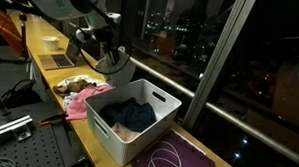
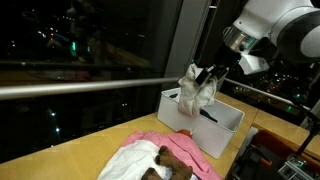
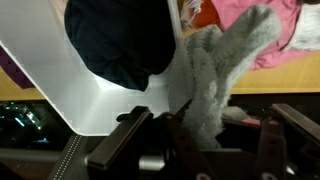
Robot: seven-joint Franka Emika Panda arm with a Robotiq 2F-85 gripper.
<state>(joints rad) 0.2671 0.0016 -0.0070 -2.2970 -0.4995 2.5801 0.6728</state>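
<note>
Fleecy grey cloth, limp in jaws, above white bin

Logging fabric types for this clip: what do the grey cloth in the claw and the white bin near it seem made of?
The grey cloth looks like fleece or terry, matte, with a fuzzy nap and limp folds. The white bin is probably plastic, smooth with a faint sheen, judging by its rigid, straight walls.

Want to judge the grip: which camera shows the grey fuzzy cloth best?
The wrist view: the grey fuzzy cloth is seen close up, pinched in the shut pincer by the white bin. In both exterior views it is only a small hanging bundle, its clamped part hard to see.
</note>
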